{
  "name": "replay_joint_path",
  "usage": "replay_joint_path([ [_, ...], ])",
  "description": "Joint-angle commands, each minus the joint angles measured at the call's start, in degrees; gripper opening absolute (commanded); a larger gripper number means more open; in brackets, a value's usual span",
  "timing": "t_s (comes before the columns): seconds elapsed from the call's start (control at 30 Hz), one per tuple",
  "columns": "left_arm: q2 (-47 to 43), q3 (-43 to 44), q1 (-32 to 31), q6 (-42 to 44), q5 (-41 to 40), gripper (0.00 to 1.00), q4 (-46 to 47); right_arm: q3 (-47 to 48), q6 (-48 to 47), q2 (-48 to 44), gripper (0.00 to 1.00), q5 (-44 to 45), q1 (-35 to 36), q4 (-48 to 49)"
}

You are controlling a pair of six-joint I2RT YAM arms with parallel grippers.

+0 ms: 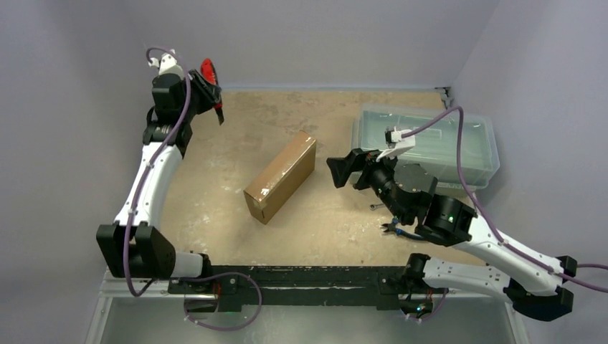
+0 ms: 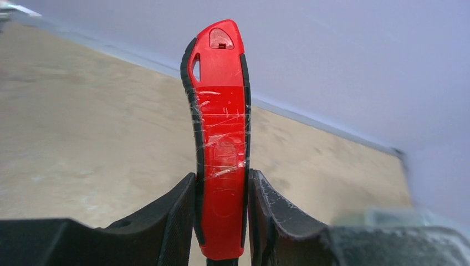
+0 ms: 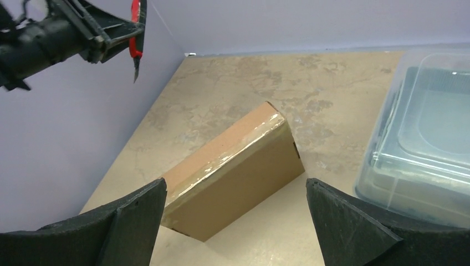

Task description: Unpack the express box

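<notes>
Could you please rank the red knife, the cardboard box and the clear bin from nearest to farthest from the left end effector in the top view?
1. The red knife, gripped in the left end effector.
2. The express box, mid-table.
3. The clear bin, far right.

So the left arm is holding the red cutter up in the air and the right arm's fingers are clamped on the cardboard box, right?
Not quite. The right fingers aren't clamped on the cardboard box; they are wide open and short of it, as the right wrist view shows. The left fingers do hold the red cutter up.
</notes>
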Motion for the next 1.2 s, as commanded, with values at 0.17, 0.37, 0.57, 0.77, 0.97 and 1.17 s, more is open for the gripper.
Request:
replay_joint_path([
  [0.17,-12.67,-12.38,-4.73,-7.07,31.08,0.00,14.20,6.79,5.14,10.81,0.99,5.73,-0.15,0.12],
  [0.37,-16.74,-19.30,-7.69,-15.11,41.55,0.00,21.83,8.40,2.56,13.77,0.99,-10.85,-10.38,3.42],
  [0.57,-19.85,-20.87,-11.21,-13.15,39.64,0.00,16.24,8.46,14.86,15.30,0.98,-28.50,-17.99,9.74],
  [0.77,-22.41,-21.58,-13.86,-15.21,38.16,0.00,13.74,12.50,25.34,20.49,0.85,-26.75,-17.90,9.61],
  [0.97,-23.05,-22.49,-17.17,-15.53,36.49,0.00,13.58,15.83,30.02,24.39,0.94,-25.07,-15.84,8.38],
  [1.17,-22.67,-22.11,-20.50,-13.49,33.13,0.00,12.01,18.51,31.08,25.25,0.98,-11.38,-9.28,7.56],
])
